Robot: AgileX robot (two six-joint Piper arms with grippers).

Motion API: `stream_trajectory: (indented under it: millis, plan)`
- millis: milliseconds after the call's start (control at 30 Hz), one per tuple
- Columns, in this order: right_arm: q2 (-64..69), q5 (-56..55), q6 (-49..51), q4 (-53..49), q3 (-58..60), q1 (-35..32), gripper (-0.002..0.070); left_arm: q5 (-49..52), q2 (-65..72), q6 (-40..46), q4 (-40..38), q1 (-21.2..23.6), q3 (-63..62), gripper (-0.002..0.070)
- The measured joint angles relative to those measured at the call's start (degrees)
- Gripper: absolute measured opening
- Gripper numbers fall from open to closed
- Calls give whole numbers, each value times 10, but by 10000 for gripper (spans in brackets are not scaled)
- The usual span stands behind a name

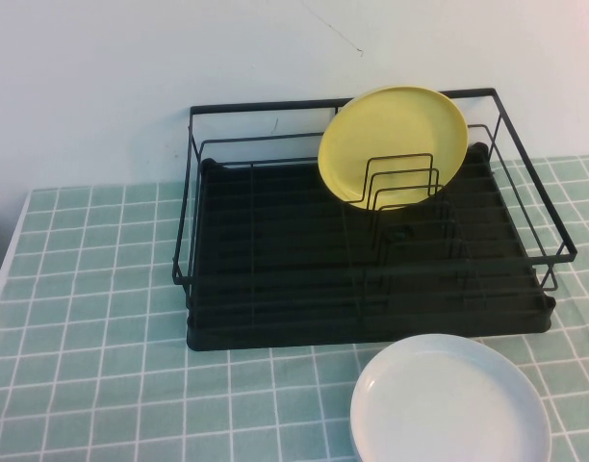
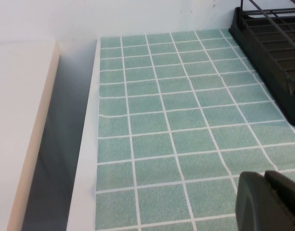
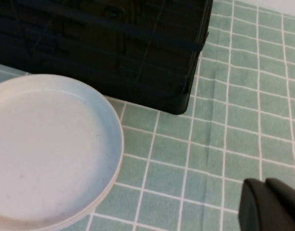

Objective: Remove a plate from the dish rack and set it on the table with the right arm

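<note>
Left tool (image 2: 270,202): mine, not visible from the high camera. In its own wrist view a dark, matte, rounded housing shows at the frame edge, held above the counter (image 2: 176,120) near the counter's left border, looking toward the dish rack (image 2: 273,53). This tool is closed.

Counter: flat, covered in pale green square tiles with white grid lines, lightly grainy in texture. A white edge strip runs along its left side.

Dish rack (image 1: 275,279): large, rectangular, black. Thin wire frame around the top, slatted tray base with rounded corners, upright wire dividers toward its right half. Stands on the counter toward the back.

Yellow plate (image 1: 393,144): round, smooth, matte. Leans nearly upright against the dividers at the rack's rear right.

Plate (image 1: 450,404): round, plain white, glossy, low raised rim. Lies flat on the counter just in front of the rack's front right corner, out of the rack. In the right wrist view a second white rim appears to show beneath it (image 3: 51,159); I cannot tell for sure.

Right tool (image 3: 273,207): mine, not visible from the high camera. A dark rounded housing shows in its wrist view, held above the counter to the right of the plate, apart from it. It is closed.
</note>
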Motion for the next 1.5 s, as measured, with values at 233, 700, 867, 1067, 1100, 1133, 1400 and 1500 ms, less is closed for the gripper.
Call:
stream_trajectory:
  millis: [233,700,867,1067,1100,1133,1400,1500]
  plan:
    - [-71,-61,3,0,121,0,-1,0,0,0,0,0,0,-4]
    - [-79,-62,3,0,165,0,-1,0,0,0,0,0,0,-4]
    - [-130,-80,3,4,206,-13,-1,0,0,-1,0,0,0,-4]
    - [-221,-108,3,5,234,-64,-1,0,0,-1,0,0,0,-4]
    - [-233,-112,3,5,237,-76,-1,0,0,-1,0,0,0,-4]
    - [-245,-113,3,5,240,-89,-1,0,0,-1,0,0,0,-4]
    - [-303,-132,3,12,296,-130,-1,0,0,-1,0,0,0,-4]
    - [-304,-156,5,30,321,-130,-1,0,0,-1,0,0,0,-4]
